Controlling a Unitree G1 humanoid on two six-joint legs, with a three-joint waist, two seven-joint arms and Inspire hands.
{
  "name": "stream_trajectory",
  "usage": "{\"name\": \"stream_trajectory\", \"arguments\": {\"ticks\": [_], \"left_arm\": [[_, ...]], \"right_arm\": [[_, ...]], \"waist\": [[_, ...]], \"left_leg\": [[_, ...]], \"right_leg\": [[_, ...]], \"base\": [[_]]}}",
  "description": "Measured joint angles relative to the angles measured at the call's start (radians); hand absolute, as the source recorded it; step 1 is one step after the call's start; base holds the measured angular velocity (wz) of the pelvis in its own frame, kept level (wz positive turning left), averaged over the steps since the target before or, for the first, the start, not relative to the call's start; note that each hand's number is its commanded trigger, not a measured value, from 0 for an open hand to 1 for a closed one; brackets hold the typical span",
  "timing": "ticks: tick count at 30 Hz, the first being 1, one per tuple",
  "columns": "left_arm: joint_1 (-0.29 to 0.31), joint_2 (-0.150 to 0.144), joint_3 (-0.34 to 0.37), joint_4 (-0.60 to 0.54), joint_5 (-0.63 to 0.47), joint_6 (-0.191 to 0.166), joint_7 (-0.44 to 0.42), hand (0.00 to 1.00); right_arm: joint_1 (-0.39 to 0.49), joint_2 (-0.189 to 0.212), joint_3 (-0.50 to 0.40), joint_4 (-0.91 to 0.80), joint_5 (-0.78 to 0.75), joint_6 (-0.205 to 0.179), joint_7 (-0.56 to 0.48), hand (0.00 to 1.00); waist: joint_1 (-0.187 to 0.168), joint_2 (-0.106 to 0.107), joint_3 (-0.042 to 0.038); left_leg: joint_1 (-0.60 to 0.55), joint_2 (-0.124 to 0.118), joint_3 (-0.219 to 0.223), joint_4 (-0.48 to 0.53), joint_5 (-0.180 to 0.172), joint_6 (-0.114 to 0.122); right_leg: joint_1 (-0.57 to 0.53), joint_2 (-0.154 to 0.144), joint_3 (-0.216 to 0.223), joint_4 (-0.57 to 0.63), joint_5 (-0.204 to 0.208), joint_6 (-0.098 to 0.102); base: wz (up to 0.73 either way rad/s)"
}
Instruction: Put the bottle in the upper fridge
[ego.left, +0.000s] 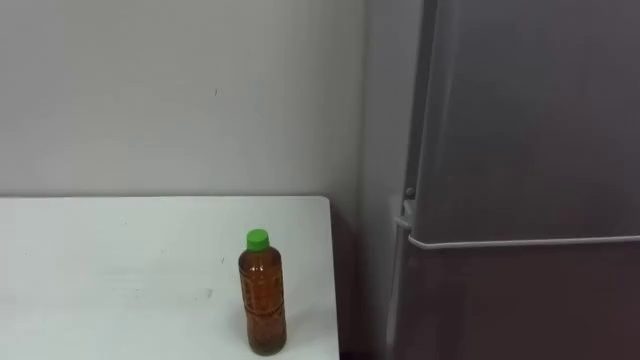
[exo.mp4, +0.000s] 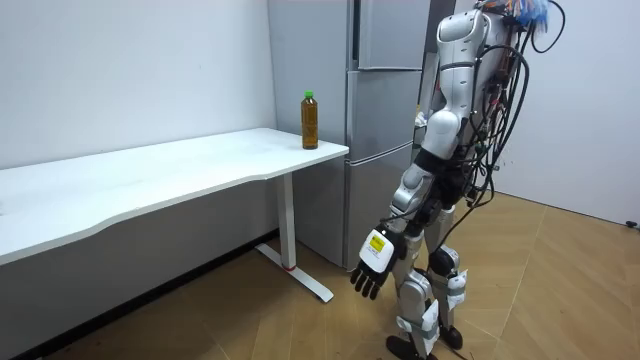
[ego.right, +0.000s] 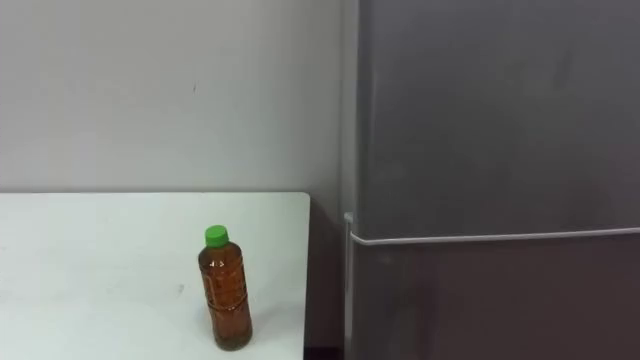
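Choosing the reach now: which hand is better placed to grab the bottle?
Left, likely: the bottle stands left of centre on the table, the fridge takes the right side, and the left hand hangs open on the table's side.

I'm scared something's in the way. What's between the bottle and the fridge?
Nothing is in the way. In the left eye view, only a bare strip of white table and a narrow gap separate the bottle from the fridge.

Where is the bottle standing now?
The bottle stands upright on the white table, near its right edge, left of the fridge in the eye views.
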Motion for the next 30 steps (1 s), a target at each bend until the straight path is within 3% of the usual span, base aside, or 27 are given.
{"name": "stream_trajectory", "arguments": {"ticks": [7,15,22,27,30], "left_arm": [[0.013,0.0,0.004,0.0,0.037,-0.007,-0.001,0.0],[0.012,0.0,0.005,0.02,0.016,0.015,0.003,0.0],[0.015,-0.004,0.068,0.025,-0.126,0.011,0.072,0.0],[0.004,-0.003,0.117,-0.017,-0.329,0.006,0.137,0.0],[-0.004,0.001,0.166,-0.074,-0.394,-0.032,0.186,0.0]], "right_arm": [[0.005,0.0,-0.008,0.0,-0.004,-0.009,0.002,0.0],[-0.001,0.0,-0.008,0.013,0.008,-0.006,0.0,0.0],[-0.002,0.001,-0.009,0.013,0.004,-0.006,-0.009,0.0],[-0.002,0.001,-0.015,0.013,0.012,-0.002,-0.02,0.0],[-0.001,-0.003,-0.049,0.013,-0.007,0.005,-0.023,0.0]], "waist": [[0.001,0.0,-0.0001],[-0.001,0.001,-0.0001],[-0.003,0.002,0.0004],[-0.003,0.009,0.0016],[0.001,0.019,0.0023]], "left_leg": [[0.0,0.0,0.0,0.0,0.0,0.0],[0.002,0.0,0.0,0.0,0.0,0.0],[0.003,0.0,0.0,0.001,0.0,0.0],[0.006,-0.001,-0.004,0.0,-0.001,0.0],[0.015,-0.001,-0.004,0.0,-0.003,-0.001]], "right_leg": [[-0.001,0.002,0.013,0.0,0.0,0.0],[0.0,0.005,0.024,0.0,0.0,-0.001],[0.001,0.005,0.023,-0.001,0.0,-0.001],[0.008,0.003,0.017,-0.001,0.0,-0.001],[0.017,0.004,0.019,-0.001,-0.001,-0.002]], "base": [[0.0],[0.0],[0.0],[0.0],[0.0]]}}
